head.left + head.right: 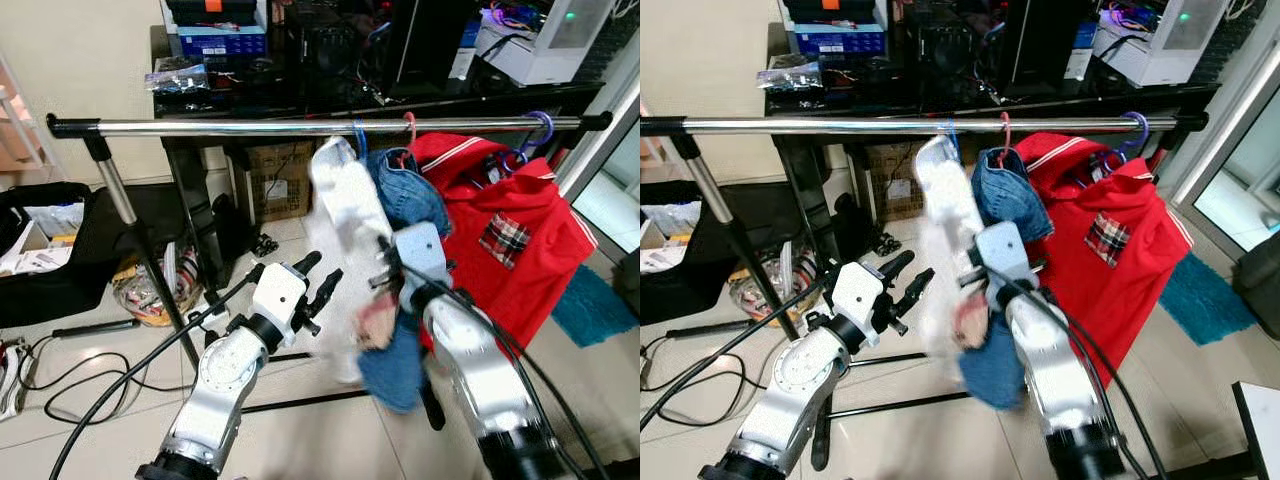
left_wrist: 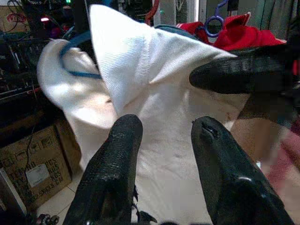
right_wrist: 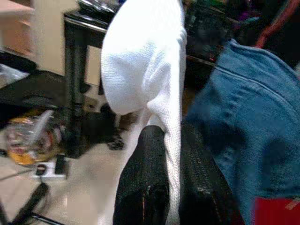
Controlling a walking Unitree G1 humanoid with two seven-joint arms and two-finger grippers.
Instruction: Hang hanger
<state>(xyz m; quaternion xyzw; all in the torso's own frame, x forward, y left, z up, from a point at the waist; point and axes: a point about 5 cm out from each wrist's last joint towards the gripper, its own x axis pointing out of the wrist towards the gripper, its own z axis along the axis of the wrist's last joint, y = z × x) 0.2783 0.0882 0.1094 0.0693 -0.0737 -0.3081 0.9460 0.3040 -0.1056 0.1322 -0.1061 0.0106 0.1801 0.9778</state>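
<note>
A white garment (image 1: 345, 195) hangs on a blue hanger (image 2: 75, 70), whose hook (image 1: 359, 135) is over the silver rail (image 1: 220, 127). My right gripper (image 3: 176, 140) is shut on a fold of the white cloth, well below the rail. My left gripper (image 1: 320, 272) is open just left of the garment, and its fingers (image 2: 117, 159) point at the cloth without touching it. A denim garment (image 1: 405, 195) on a pink hanger hangs right behind the white one.
A red shirt (image 1: 500, 230) on a purple hanger hangs at the rail's right end. The rail's slanted stand post (image 1: 140, 250) is at the left. A black desk (image 1: 300, 100) stands behind, a black bag (image 1: 60, 250) and cables (image 1: 60, 380) lie on the floor at left.
</note>
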